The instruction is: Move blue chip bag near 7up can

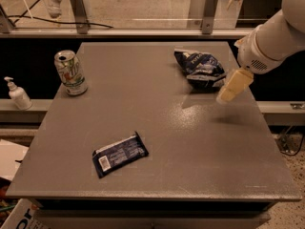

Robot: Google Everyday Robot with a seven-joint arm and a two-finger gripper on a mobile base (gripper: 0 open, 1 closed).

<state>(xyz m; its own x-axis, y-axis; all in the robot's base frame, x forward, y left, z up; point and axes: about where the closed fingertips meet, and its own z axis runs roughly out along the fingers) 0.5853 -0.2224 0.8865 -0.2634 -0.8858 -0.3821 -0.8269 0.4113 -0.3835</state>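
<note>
Grey table (190,147) | 7up can (70,73) left | hand (227,94) beside blue chip bag (200,68)

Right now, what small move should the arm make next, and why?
Probably a short move toward the blue chip bag, lowering onto it. The tool hangs just beside the bag, over the right side of the table, and does not appear to touch it. The 7up can stands across the table near the opposite edge, so the bag likely needs to be gripped before it can be carried there.
</note>
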